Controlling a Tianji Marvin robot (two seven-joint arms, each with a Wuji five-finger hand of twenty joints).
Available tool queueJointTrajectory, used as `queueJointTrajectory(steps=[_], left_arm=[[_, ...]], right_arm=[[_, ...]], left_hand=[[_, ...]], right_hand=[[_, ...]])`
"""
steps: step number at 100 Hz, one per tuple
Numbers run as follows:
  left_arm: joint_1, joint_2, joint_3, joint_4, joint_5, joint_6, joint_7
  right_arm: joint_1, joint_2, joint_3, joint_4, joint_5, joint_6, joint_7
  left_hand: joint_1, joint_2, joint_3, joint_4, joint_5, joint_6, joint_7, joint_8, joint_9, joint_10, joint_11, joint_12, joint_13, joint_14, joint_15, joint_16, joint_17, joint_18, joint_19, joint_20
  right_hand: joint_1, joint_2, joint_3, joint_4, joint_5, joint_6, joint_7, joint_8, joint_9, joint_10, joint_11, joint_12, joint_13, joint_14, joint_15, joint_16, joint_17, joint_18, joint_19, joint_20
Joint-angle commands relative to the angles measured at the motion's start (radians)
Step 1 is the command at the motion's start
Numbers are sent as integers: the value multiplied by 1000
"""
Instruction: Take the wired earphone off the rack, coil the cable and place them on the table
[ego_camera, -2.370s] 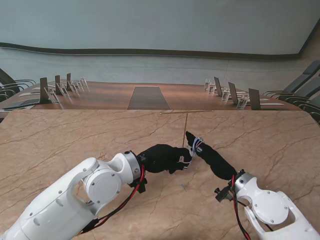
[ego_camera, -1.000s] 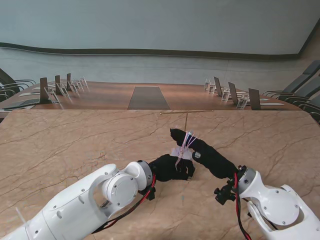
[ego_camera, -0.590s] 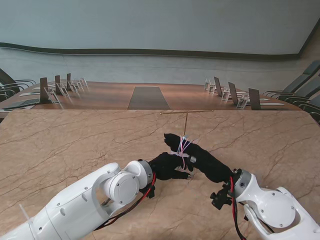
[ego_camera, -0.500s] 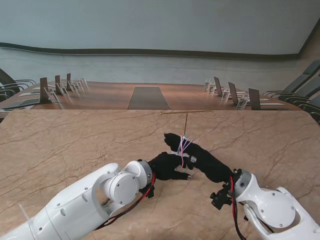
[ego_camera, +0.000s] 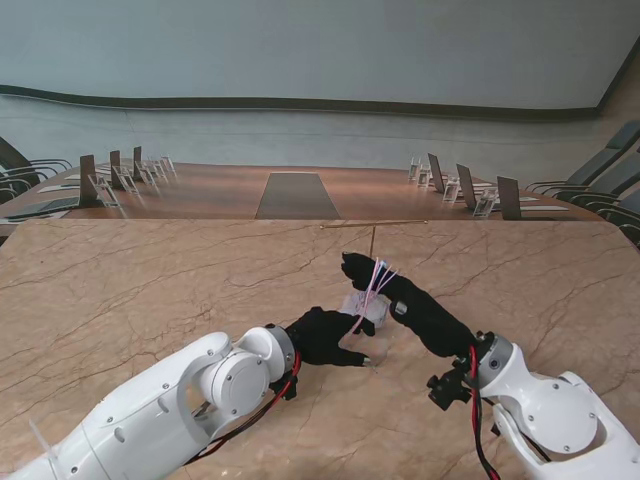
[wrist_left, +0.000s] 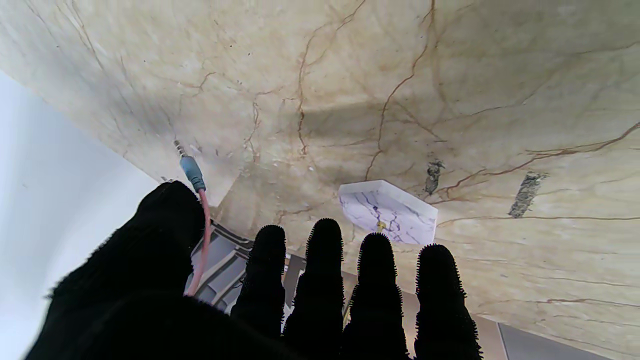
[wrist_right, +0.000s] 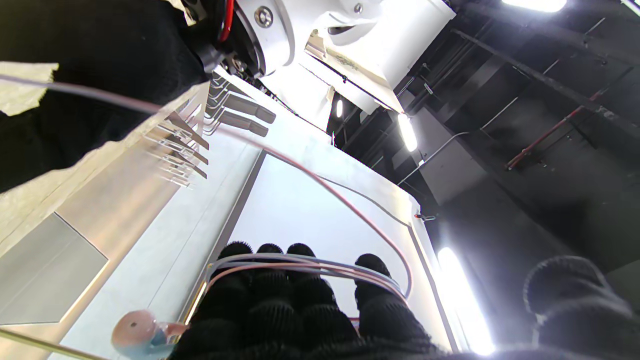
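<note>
The earphone's pink cable (ego_camera: 375, 278) is looped several times round the fingers of my black-gloved right hand (ego_camera: 400, 298), which is raised over the table. In the right wrist view the cable loops (wrist_right: 305, 264) cross the fingertips and a pink earbud (wrist_right: 134, 327) hangs beside them. One strand runs down to my left hand (ego_camera: 325, 338), low over the table. There the cable (wrist_left: 199, 235) hangs loose by the thumb, with its blue jack plug (wrist_left: 191, 171) sticking out. The thin gold rack (ego_camera: 372, 238) stands just beyond on a white marble base (ego_camera: 366, 306).
The rack's marble base (wrist_left: 387, 210) lies right in front of my left fingertips. The table top (ego_camera: 130, 290) is veined beige marble. Beyond its far edge stands a long conference table (ego_camera: 297, 195) with chairs and nameplates.
My right hand has lifted and moved away from me with the loops. The left hand has drawn back toward me and lower.
</note>
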Motion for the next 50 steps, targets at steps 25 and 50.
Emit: queueJointTrajectory(steps=[25,50], left_arm=[[33,6,-20,8,29,8,4],[66,13,-53,2,60,6,10]], right_arm=[[-9,2,30,-22,9,-25,4],[-30,-3,49,-20,-7,-27,-19]], left_hand=[[-82,-62,41,-31,-70,9,-51,-34,-69,-29,-44,-25,-56,-43,-65,-42,-18,-39,-99,-21],[-118,-77,70,-41,-76,25,-80,-63,-82,-29,-45,-26,-64,-46,-79,-40,-16,-42,-136,-3]], right_hand=[[-44,-2,14,-30,-33,-101,-11,16,-2,8,13,8,10,29,11,11,-1,38,49,-19],[-43,-2,14,-30,-33,-100,-11,22,-3,8,14,8,11,30,10,11,-3,38,55,-27]])
